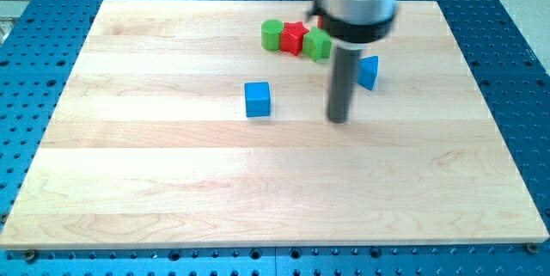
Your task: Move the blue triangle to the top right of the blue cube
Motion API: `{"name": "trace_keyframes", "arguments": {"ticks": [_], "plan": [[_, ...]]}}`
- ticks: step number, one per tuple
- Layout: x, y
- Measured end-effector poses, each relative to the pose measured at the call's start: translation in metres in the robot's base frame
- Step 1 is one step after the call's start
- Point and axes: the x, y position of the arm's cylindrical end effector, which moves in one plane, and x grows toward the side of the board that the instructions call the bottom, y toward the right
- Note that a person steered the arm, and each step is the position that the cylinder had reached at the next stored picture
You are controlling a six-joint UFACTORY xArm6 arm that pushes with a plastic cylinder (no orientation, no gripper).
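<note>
Resting on the wooden desk point(172, 181), my tip point(339, 120) stands between the blue cube point(257, 100) and the blue triangle point(368, 72), nearer the triangle and touching neither. No hand is fitted; the arm ends in a straight dark rod point(342, 78) under a silver housing point(361, 1), so no open or closed state applies. Relative to the tip, the blue triangle lies toward the view's top right, partly hidden by the rod. The blue cube sits well to the view's left of the tip. Near the view's top, a green cylinder point(272, 34), a red star-like block point(295, 38) and a green block point(318, 45) form a touching row, with a further red block barely showing behind the housing
</note>
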Motion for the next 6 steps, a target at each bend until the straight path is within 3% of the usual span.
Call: {"name": "trace_keyframes", "arguments": {"ticks": [1, 3, 6], "plan": [[-0.004, 0.083], [-0.075, 0.143], [-0.064, -0.036]]}}
